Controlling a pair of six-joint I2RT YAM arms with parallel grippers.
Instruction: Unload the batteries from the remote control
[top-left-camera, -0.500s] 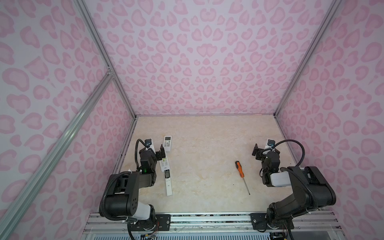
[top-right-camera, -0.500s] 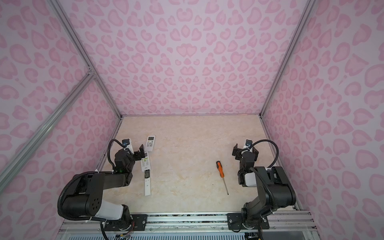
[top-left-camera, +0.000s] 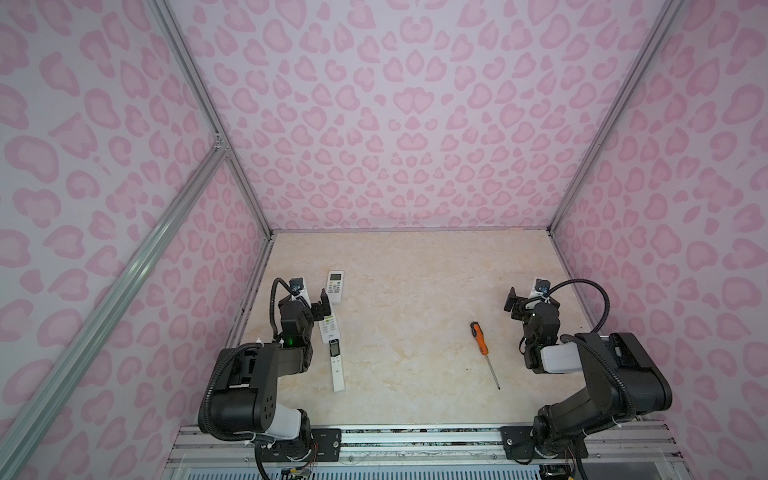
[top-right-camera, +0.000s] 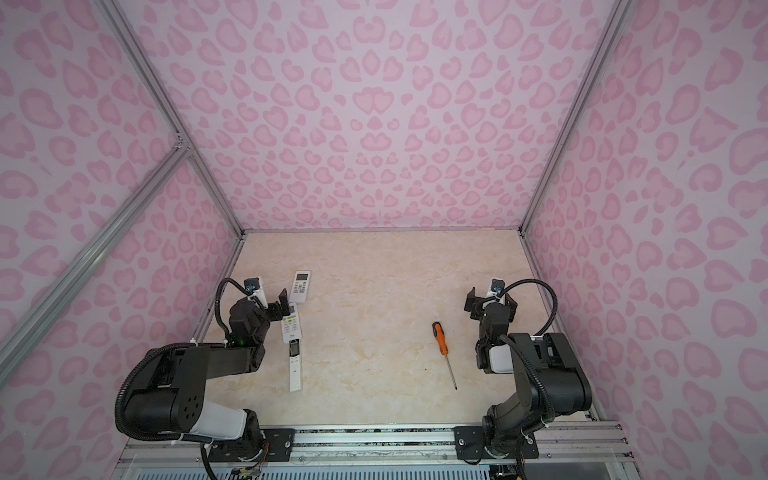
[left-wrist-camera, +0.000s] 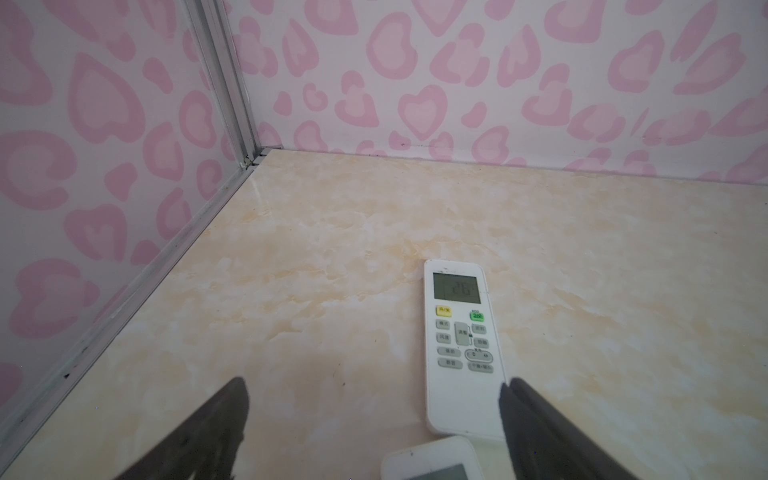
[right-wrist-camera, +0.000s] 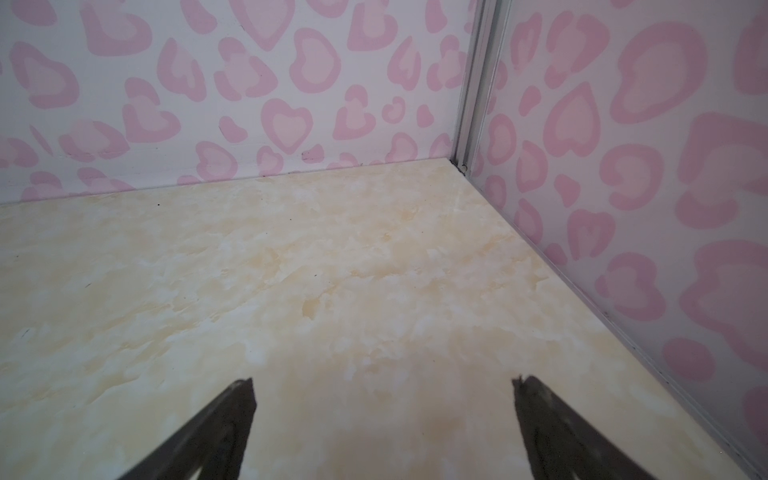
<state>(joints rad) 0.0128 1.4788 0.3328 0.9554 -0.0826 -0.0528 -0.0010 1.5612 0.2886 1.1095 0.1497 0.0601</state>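
Three white remote controls lie button side up in a line on the left of the marble-patterned floor: a wide one with a screen (top-left-camera: 336, 286) (left-wrist-camera: 459, 345) farthest back, a second one (top-left-camera: 328, 328) (left-wrist-camera: 432, 461) just in front of it, and a slim one (top-left-camera: 337, 370) nearest the front. No batteries are in view. My left gripper (top-left-camera: 313, 305) (left-wrist-camera: 374, 386) hovers open beside the two rear remotes, with nothing between its fingers. Far over on the right, my right gripper (top-left-camera: 525, 297) (right-wrist-camera: 382, 384) is open above bare floor.
An orange-handled screwdriver (top-left-camera: 482, 347) (top-right-camera: 442, 345) lies on the floor right of centre, its tip toward the front. Pink-patterned walls with aluminium frame posts (left-wrist-camera: 224, 83) (right-wrist-camera: 473, 83) enclose the floor on three sides. The arms' mounting rail (top-left-camera: 415, 436) runs along the front.
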